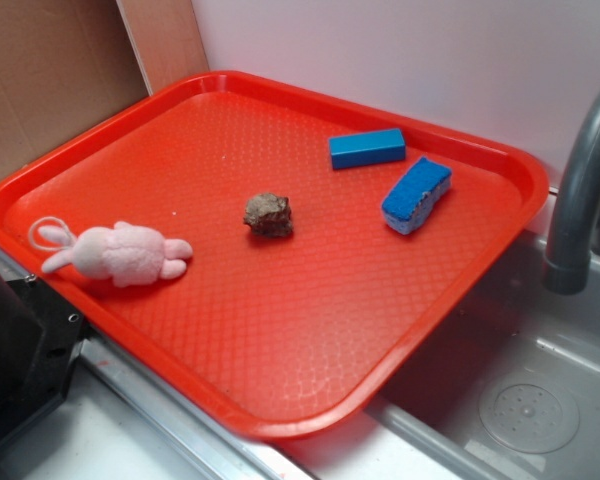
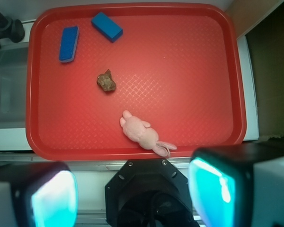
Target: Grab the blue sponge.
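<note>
Hovering wide open and empty, the tool (image 2: 132,189) should straddle the blue sponge (image 2: 69,43) across its narrow sides, avoiding the blue block (image 2: 107,26).

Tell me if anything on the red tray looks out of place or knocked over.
Nothing is spilled or damaged. The pink plush bunny lies on its side near the red tray's edge. A rough brown lump sits mid-tray, hard to identify. The blue sponge and blue block lie flat, apart.
</note>
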Action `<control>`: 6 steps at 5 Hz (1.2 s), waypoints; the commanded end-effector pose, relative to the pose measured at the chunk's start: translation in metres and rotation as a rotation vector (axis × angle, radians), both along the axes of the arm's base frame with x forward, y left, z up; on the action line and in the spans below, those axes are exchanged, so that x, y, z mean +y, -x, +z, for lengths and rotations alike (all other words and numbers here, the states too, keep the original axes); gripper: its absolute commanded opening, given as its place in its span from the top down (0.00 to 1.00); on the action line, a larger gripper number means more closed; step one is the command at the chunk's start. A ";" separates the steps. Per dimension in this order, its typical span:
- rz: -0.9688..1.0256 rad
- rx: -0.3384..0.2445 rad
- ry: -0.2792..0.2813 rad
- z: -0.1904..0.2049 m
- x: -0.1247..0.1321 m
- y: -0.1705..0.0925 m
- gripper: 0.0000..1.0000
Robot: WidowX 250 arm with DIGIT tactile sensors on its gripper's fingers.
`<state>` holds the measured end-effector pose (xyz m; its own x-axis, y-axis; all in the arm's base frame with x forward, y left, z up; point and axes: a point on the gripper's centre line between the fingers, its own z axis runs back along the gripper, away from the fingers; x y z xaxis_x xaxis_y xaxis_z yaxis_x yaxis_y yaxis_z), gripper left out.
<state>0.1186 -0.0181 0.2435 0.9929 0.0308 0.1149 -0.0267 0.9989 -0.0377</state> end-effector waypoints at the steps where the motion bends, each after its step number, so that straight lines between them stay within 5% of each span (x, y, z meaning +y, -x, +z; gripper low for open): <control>1: 0.000 0.000 0.000 0.000 0.000 0.000 0.00; 2: 0.101 0.155 -0.159 -0.050 -0.011 -0.043 0.00; 3: 0.280 0.036 -0.166 -0.075 -0.030 -0.079 0.00; 5: 0.478 -0.098 0.154 -0.086 -0.038 -0.108 0.00; 6: 0.478 -0.098 0.154 -0.086 -0.038 -0.108 0.00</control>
